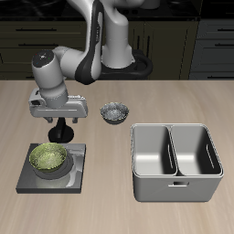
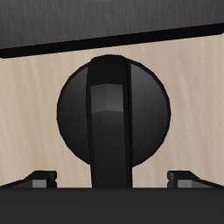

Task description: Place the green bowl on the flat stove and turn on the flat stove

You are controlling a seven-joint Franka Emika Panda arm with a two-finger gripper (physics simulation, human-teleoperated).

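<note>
The green bowl (image 1: 49, 159) already sits on the flat stove (image 1: 75, 181), right in the middle of the dark round burner, so that part of the job looks done. What is left is to turn the stove on. The gripper (image 1: 60, 129) hangs just above the black knob (image 1: 60, 136) at the back edge of the stove, behind the bowl. In the wrist view the knob (image 2: 112, 108) is a big black round thing with a raised bar across it, and it fills the space between the two fingertips (image 2: 38, 178). To do this step well, the claw should come straight down with the bar right in the middle, squeeze it gently, and then twist slowly so it does not slip off. The claw is wide open now, with a finger on each side of the knob. It holds nothing and does not seem to touch the knob yet. The grey-white bowl (image 1: 113, 112) and the metal caddy (image 1: 175, 188) stand apart and are not in the way.
</note>
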